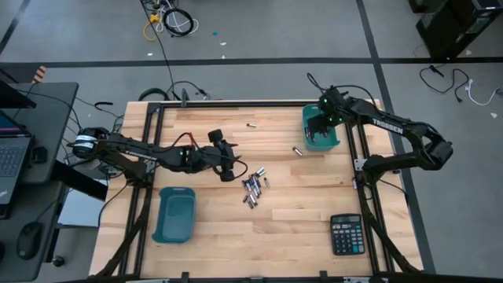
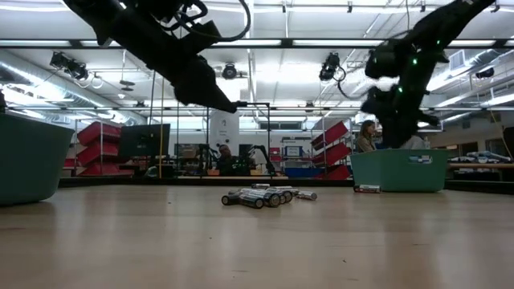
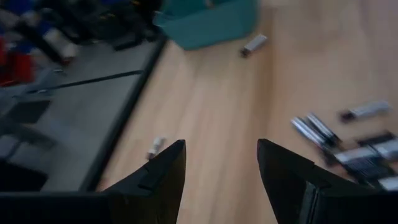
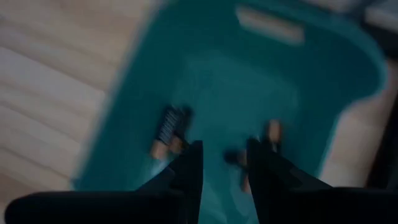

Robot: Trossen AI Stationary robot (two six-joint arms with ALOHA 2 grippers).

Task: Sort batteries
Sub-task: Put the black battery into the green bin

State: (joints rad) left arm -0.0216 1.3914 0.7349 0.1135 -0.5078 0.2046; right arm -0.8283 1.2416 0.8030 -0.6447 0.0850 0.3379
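Note:
A pile of several small silver and black batteries [image 1: 253,187] lies on the wooden table near its middle, also seen in the low view [image 2: 265,196]. Loose batteries [image 1: 298,151] lie apart at the far side [image 1: 251,125] and beside the far right teal bin. My left gripper [image 1: 229,163] hangs open above the table just left of the pile, with nothing between its fingers [image 3: 217,162]. My right gripper [image 1: 324,119] is open over the far right teal bin [image 1: 321,140]. Below its fingers [image 4: 227,163], batteries [image 4: 169,129] lie on the bin's floor.
A second teal bin [image 1: 174,214] stands at the near left. A black calculator [image 1: 346,234] lies at the near right. Black frame rails [image 1: 149,141] run along the table's left and right sides. Bare wood lies between the pile and the near edge.

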